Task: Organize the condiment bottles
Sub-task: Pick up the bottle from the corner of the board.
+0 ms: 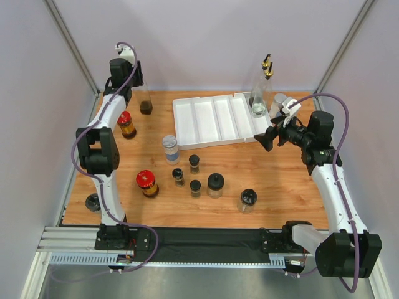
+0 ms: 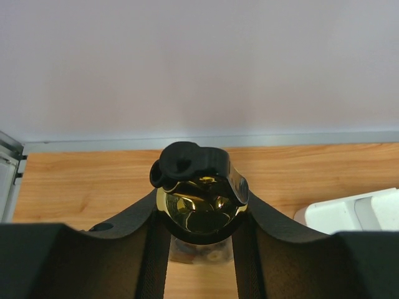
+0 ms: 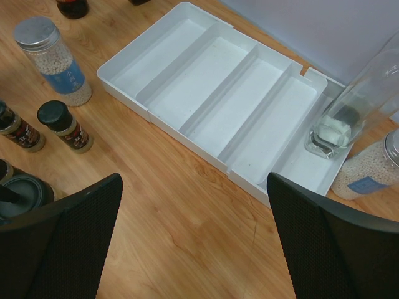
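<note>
My left gripper is at the far left of the table, shut on the gold spout of a tall clear bottle with dark liquid at its bottom. The fingers press both sides of the spout under its black cap. Two more tall gold-spouted bottles stand in the rightmost compartment of the white tray. My right gripper hangs open above bare wood by the tray's near right corner, holding nothing. Red-capped jars and a grey-lidded jar stand on the table.
Small black-lidded jars and two larger ones cluster mid-table. A second grey-lidded jar stands right of the tray. A dark jar sits at the left edge. Walls enclose the back and sides.
</note>
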### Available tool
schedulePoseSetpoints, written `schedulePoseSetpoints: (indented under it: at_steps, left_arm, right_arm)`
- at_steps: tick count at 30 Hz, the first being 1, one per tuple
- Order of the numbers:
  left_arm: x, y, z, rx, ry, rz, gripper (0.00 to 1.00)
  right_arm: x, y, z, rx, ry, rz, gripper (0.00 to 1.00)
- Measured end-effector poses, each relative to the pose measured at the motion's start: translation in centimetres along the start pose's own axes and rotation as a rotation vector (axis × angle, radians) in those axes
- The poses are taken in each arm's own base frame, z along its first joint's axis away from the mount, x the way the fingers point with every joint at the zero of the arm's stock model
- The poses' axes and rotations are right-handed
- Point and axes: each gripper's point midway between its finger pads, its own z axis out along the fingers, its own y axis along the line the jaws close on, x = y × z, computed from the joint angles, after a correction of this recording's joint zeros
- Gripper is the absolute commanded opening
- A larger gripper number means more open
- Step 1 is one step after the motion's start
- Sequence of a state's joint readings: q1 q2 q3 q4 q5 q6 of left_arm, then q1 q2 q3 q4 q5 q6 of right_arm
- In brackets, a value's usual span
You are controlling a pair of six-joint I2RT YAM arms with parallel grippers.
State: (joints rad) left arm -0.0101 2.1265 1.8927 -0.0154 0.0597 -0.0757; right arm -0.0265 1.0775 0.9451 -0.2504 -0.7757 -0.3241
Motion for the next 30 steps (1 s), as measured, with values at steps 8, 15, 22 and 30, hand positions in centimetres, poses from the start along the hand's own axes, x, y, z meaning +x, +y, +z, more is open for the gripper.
schedulePoseSetpoints:
  at_steps: [8, 15, 22, 30]
  left_arm:
    - [-1.3, -0.2, -1.8, 0.007, -0.012, 0.024, 0.00]
    - [-6.7, -0.9, -5.4, 0.032, -0.107, 0.030, 0.00]
    - [-10.4, -1.6, -9.0, 0.053, -0.180, 0.027, 0.00]
    - [-10.8, -3.6, -12.3, 0.106, -0.177, 0.008, 0.00]
  right_arm:
    - [0.0, 0.0, 0.0, -0.002, 0.000, -0.016, 1.00]
    - [0.7, 0.1, 0.0, -0.008, 0.012, -0.017, 1.00]
    - [0.6, 0.4, 0.0, -0.019, 0.006, -0.027, 1.00]
    - [1.7, 1.2, -0.1, -0.049, 0.010, -0.041, 1.00]
